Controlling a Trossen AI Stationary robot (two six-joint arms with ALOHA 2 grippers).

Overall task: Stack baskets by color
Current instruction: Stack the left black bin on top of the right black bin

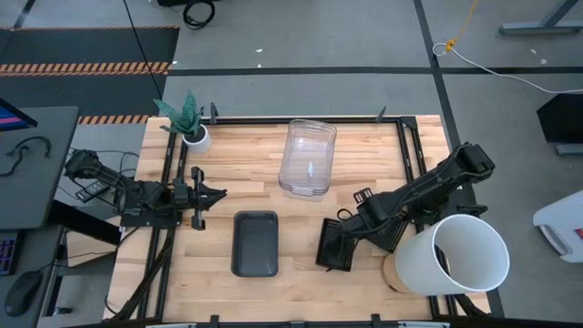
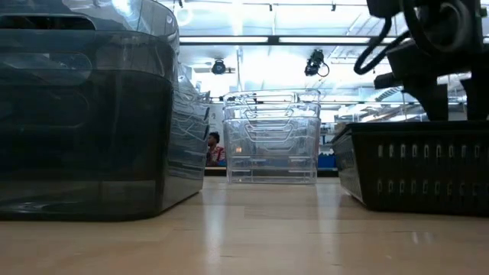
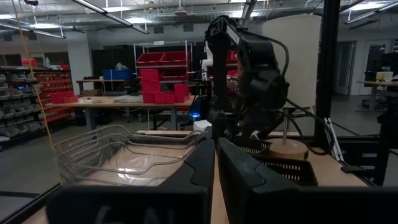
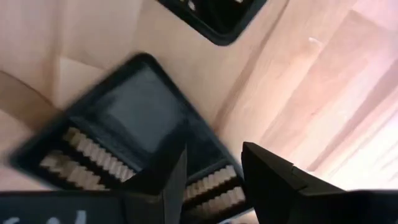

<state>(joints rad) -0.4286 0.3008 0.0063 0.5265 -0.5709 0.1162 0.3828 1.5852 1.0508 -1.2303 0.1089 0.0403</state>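
On the tabletop (image 1: pixel 273 287), your right hand (image 4: pixel 211 180) hangs fingers apart over the black mesh basket (image 1: pixel 339 246); clear baskets (image 1: pixel 307 157) sit behind, the smoky basket (image 1: pixel 255 243) left. Your left hand (image 1: pixel 217 193) waits, fingers together.

Clear baskets (image 1: pixel 308 157), smoky grey basket (image 1: pixel 255 242), black perforated basket (image 1: pixel 339 246).

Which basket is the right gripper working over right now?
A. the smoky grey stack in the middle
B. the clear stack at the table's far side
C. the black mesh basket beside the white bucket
C: the right gripper hangs open over the black mesh basket beside the white bucket.
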